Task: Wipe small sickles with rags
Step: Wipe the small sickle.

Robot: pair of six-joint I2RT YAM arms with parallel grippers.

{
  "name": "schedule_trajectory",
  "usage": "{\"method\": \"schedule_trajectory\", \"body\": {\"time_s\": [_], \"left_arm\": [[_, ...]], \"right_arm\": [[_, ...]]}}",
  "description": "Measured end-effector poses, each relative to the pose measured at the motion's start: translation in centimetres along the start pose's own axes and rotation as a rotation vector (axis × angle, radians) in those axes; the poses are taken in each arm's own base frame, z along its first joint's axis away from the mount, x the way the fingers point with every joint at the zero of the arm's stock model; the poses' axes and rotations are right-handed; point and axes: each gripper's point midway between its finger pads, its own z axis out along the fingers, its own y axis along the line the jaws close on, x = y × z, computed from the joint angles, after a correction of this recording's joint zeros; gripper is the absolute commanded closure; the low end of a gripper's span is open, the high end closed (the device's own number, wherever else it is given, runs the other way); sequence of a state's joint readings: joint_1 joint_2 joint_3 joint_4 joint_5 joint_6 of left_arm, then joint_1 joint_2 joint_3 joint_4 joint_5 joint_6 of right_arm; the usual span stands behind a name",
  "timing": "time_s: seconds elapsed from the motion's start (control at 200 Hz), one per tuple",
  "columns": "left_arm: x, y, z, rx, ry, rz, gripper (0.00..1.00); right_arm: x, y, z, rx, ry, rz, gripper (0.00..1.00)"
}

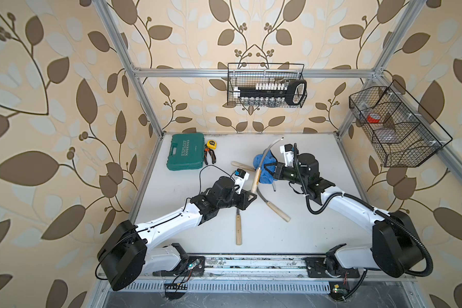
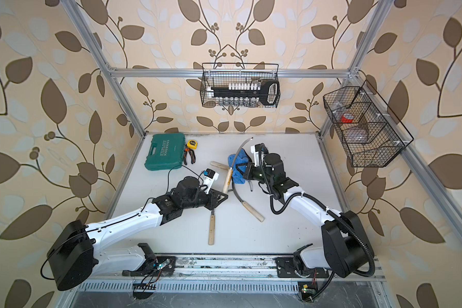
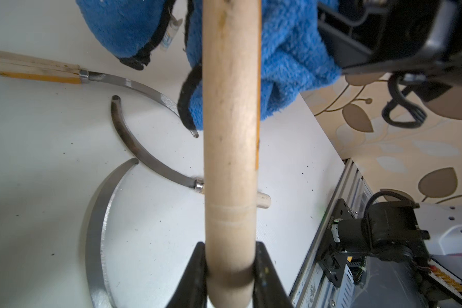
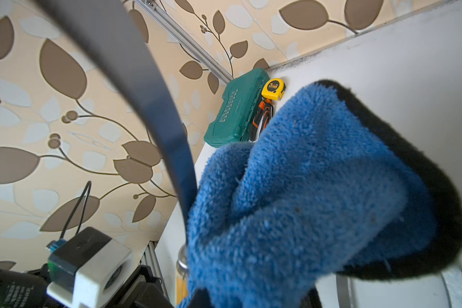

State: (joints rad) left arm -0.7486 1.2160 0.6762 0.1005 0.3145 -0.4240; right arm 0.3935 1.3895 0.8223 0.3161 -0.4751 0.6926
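In left claw (image 3: 230,256), sickle handle (image 3: 231,133), rag (image 3: 291,66) alongside

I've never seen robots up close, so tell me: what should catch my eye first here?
Mid-table, the left gripper clamps a sickle by its wooden handle, the curved blade arching toward the back wall. The right gripper holds a bunched blue rag against that blade. Three more sickles lie on the white table around them.
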Motion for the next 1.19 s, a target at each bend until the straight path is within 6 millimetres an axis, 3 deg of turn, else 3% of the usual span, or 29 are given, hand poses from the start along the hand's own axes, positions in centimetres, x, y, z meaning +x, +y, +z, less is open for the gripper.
{"method": "schedule_trajectory", "body": {"time_s": [0.165, 0.56, 0.965, 1.195], "left_arm": [[1.3, -0.1, 0.1, 0.022, 0.033, -0.007, 1.0], [2.1, 0.0, 1.3, 0.037, 0.087, -0.028, 1.0], [1.0, 1.0, 0.5, -0.055, 0.03, -0.009, 1.0], [0.7, 1.4, 0.0, -0.092, 0.012, -0.008, 1.0]], "right_arm": [[-0.5, -0.9, 0.4, -0.031, 0.002, 0.002, 1.0], [1.3, -2.0, 3.0, -0.122, 0.075, 0.052, 1.0], [0.2, -0.7, 2.8, -0.189, 0.051, 0.078, 1.0], [0.4, -1.0, 3.6, -0.199, 0.068, 0.109, 1.0]]}}
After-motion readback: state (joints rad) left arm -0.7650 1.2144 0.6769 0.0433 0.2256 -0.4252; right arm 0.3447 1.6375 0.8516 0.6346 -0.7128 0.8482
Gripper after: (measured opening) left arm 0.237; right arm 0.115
